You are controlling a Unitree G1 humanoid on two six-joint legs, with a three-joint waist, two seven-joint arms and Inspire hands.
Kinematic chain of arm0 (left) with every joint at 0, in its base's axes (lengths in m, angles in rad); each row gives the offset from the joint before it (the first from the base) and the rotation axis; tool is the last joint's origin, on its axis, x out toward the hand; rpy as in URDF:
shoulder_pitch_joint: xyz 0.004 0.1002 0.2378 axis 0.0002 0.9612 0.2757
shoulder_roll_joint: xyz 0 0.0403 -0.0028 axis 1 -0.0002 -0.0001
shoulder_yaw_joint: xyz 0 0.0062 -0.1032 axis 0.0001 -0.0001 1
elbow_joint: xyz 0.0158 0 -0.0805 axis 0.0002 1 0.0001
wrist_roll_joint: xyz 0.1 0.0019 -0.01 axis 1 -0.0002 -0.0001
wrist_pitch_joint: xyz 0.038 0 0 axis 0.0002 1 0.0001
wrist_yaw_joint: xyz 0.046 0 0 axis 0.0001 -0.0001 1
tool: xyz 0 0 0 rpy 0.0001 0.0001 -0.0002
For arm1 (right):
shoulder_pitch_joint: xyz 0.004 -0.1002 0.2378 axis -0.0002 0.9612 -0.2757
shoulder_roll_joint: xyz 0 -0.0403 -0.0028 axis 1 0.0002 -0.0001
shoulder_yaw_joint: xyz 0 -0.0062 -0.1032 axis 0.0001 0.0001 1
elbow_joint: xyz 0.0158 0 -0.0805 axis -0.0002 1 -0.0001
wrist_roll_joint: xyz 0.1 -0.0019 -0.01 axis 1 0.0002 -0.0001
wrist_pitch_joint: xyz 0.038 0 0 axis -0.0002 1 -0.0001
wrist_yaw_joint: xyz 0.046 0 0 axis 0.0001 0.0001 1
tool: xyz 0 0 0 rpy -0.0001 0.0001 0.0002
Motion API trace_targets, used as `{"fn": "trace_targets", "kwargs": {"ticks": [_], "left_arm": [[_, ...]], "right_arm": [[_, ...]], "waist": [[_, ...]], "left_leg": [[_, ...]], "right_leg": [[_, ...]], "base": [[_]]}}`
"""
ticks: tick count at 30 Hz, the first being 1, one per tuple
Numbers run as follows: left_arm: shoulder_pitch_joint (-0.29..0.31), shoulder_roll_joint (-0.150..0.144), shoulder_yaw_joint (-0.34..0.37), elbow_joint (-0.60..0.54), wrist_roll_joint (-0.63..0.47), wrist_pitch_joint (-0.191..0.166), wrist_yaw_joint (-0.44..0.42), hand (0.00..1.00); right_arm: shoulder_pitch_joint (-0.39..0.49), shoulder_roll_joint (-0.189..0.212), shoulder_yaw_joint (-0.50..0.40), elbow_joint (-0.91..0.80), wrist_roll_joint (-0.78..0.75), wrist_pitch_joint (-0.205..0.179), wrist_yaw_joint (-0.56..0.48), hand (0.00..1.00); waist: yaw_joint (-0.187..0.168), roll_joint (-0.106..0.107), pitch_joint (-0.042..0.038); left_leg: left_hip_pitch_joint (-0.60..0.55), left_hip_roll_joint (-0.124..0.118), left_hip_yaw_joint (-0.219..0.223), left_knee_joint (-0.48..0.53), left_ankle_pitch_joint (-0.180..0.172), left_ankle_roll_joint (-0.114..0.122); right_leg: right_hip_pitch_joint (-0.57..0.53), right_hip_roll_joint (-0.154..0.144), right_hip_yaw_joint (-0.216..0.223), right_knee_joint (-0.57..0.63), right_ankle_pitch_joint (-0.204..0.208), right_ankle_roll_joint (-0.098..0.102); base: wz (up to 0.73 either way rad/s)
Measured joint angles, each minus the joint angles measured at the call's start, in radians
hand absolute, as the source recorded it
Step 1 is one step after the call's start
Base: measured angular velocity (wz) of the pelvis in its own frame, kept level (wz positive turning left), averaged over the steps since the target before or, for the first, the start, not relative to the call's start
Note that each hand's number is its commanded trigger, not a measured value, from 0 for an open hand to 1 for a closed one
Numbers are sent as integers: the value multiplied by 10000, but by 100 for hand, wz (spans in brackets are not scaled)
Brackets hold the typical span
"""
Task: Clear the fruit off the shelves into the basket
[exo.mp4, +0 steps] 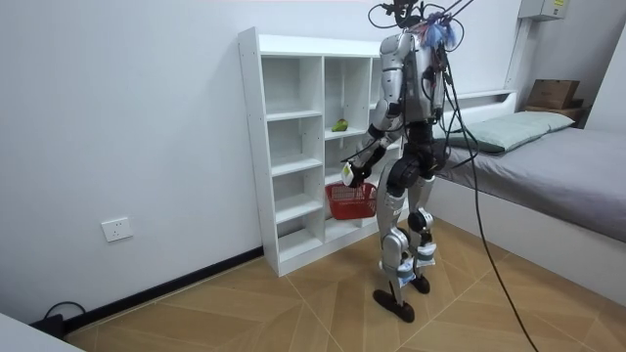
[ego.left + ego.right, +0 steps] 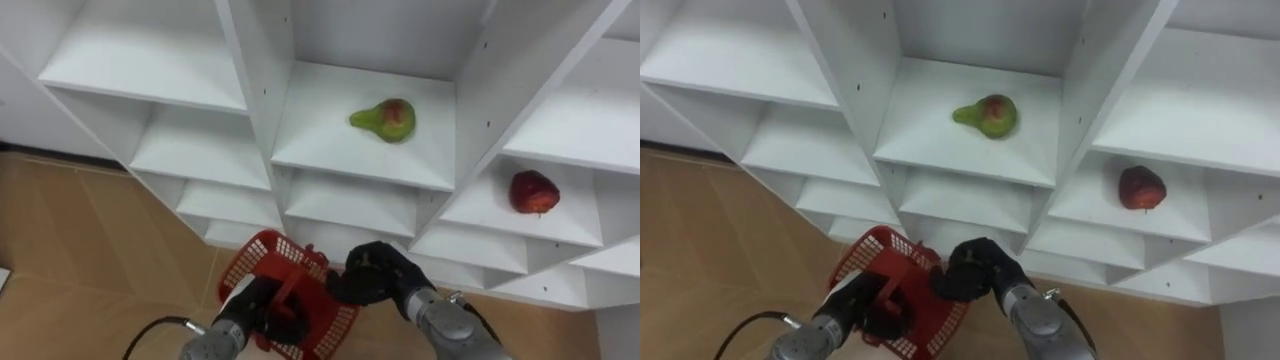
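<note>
Basket (image 2: 250, 262) in my left hand (image 2: 262, 308), nothing collected yet.
Left hand grips the handle; right hand (image 2: 372, 272) is curled beside it, holding nothing. Basket looks empty. Pear (image 2: 385, 120) lies on the closet's middle shelf (image 2: 320, 140), apple (image 2: 533, 192) one bay right, lower. Next: open right hand, reach for pear.

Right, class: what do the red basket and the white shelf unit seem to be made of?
The red basket: probably plastic, judging by its moulded open-grid walls. The white shelf unit: likely painted or laminated board; smooth matt faces with small peg holes.
</note>
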Motion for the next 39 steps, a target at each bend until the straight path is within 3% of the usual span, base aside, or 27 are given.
{"fn": "trace_targets", "kwargs": {"ticks": [8, 16, 22, 30, 39], "left_arm": [[-10, -13, -99, -23, -13, -271, -27, 100], [-120, -107, -337, -204, -32, -461, -185, 100], [-176, -138, -677, -537, -338, -478, -198, 100], [-176, -325, -677, -606, -419, -477, -194, 100], [-146, -329, -757, -601, -419, -467, -193, 100]], "right_arm": [[-312, -16, -15, 376, -5, -129, 5, 100], [-321, -43, -27, 524, 38, -176, 27, 100], [-318, -26, 66, 743, 134, -315, 167, 100], [-311, 65, 56, 800, 542, -313, 477, 100], [-302, 117, 66, 1232, 1238, -311, 618, 100]], "waist": [[20, 63, 25], [60, 232, 130], [178, 272, 121], [180, 323, 93], [187, 334, 85]], "left_leg": [[-4, -28, -68, -28, 17, 18], [-61, -49, -131, -15, 69, 47], [-210, -45, -121, 113, 73, 51], [-208, -68, -121, 144, 90, 62], [-157, -76, -120, 143, 132, 57]], "right_leg": [[40, -52, -110, -10, -2, 4], [62, -130, -259, -1, -4, 8], [-85, -155, -285, 145, -4, 8], [-84, -164, -275, 191, -4, 8], [-82, -179, -219, 300, -4, 7]], "base": [[4], [5], [1], [0], [0]]}}
